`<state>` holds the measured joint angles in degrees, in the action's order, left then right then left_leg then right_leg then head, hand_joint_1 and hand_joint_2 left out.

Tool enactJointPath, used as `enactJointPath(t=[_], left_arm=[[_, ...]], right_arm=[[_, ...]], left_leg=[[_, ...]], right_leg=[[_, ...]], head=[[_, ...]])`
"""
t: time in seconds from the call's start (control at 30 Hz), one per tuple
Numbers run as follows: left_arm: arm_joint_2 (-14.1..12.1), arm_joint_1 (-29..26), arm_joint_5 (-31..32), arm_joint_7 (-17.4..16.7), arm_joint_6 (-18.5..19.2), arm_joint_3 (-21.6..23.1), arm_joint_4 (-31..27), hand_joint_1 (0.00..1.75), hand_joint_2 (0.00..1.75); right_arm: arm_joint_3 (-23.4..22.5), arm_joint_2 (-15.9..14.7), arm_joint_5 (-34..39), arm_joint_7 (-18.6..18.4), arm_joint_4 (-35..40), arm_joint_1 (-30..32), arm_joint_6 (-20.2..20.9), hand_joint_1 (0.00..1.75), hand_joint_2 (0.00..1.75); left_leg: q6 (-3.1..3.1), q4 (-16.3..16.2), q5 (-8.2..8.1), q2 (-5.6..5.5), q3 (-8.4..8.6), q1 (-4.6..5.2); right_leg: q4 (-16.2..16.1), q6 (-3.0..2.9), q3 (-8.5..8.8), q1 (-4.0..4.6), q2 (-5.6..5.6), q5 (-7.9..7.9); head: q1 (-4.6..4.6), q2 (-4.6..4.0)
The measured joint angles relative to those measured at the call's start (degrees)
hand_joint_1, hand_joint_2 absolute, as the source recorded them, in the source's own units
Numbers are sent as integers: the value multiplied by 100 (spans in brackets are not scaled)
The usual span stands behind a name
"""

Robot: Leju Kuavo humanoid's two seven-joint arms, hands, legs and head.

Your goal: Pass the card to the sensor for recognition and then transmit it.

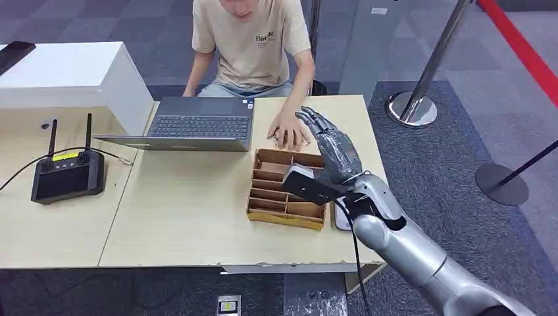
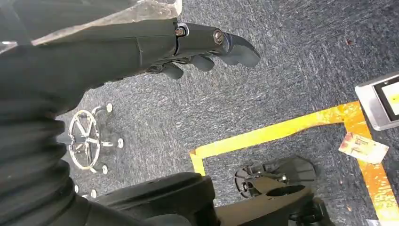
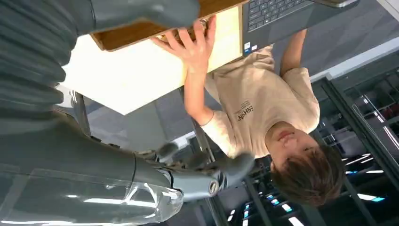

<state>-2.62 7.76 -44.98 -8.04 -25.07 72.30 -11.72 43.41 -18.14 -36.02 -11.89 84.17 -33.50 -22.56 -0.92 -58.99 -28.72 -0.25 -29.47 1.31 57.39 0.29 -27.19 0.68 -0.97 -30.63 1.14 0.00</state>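
A: Head view, left to right. White box (image 1: pixel 66 72) at the far left, black remote controller (image 1: pixel 66 176) with two upright antennas, then an open laptop (image 1: pixel 197 125) on the table (image 1: pixel 177 217).

B: And the card?

A: Cannot tell where it lies. The person's hand (image 1: pixel 289 135) rests flat on the table just past the far rim of the wooden divided tray (image 1: pixel 286 194). In the right wrist view something small sits under those fingers, too hidden to name. So no heading and no long axis to log for that.

B: Right hand?

A: The right hand (image 1: pixel 332 148) is over the tray's far right corner, fingers extended and slightly apart toward the person's hand, nothing in it.

B: Further right?

A: A white flat device (image 1: pixel 342 220) is partly under the forearm, just beside the tray. A stanchion base (image 1: pixel 413 108) stands on the carpet.

B: Left hand?

A: The left hand (image 2: pixel 202 47) hangs over grey carpet with its thumb straight. The hand is open, with nothing in it.
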Motion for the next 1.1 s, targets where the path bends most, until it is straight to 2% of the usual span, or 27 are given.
enactJointPath(t=[0.07,0.1,0.27,0.53,0.6,0.67,0.7,0.77,0.83,0.9,1.03,1.1], left_arm=[[0,0,0,2,0,-2,0,0,175],[0,0,0,7,0,-2,0,0,175],[0,5,7,22,0,-2,0,0,175],[0,5,15,22,0,-2,0,0,175],[0,6,15,22,0,-2,0,0,175],[0,5,15,22,0,-2,0,0,175],[0,5,17,22,2,-2,0,0,175],[0,7,22,22,0,-2,0,0,175],[0,9,24,22,0,-2,0,0,175],[0,9,24,22,0,-2,0,0,175],[0,10,24,22,0,-2,0,0,175],[0,12,24,22,0,-2,0,0,175]], right_arm=[[-4,-7,-15,0,-2,15,-4,65,175],[-4,-7,-35,0,-2,23,-9,87,175],[-7,-17,-149,0,-7,27,-24,80,175],[-7,-42,-166,-11,-72,63,-24,80,175],[-7,-42,-166,-11,-85,65,-24,70,175],[-7,-44,-166,-11,-109,67,-26,73,175],[-7,-44,-168,-11,-118,69,-33,70,175],[-9,-46,-164,-11,-131,83,-61,47,175],[-11,-46,-151,-9,-168,100,-96,42,175],[-20,-46,-123,11,-225,125,-120,51,175],[-55,-44,-55,70,-367,183,-197,54,175],[-57,-42,-59,98,-437,217,-210,61,175]], left_leg=[[0,0,0,0,0,0],[0,0,0,0,-1,0],[0,0,0,0,-1,0],[0,0,0,0,-1,0],[0,0,0,0,-1,0],[0,0,0,-1,-1,0],[0,0,0,0,-1,0],[0,0,0,0,-1,0],[0,0,0,-1,-1,0],[0,0,0,-1,-2,0],[0,0,0,-1,-2,0],[0,0,0,-1,-2,0]], right_leg=[[0,0,0,0,0,0],[0,0,0,0,0,0],[0,0,0,0,0,0],[0,0,0,0,0,0],[0,0,0,0,0,0],[0,0,0,0,0,0],[0,0,0,0,0,0],[0,0,0,0,0,0],[0,0,-1,0,0,0],[0,0,-1,0,0,0],[0,0,-1,0,0,0],[0,0,0,0,0,0]], head=[[0,0],[2,0],[2,0],[2,0],[2,0],[2,0],[0,0],[2,0],[0,0],[0,0],[2,0],[2,0]])
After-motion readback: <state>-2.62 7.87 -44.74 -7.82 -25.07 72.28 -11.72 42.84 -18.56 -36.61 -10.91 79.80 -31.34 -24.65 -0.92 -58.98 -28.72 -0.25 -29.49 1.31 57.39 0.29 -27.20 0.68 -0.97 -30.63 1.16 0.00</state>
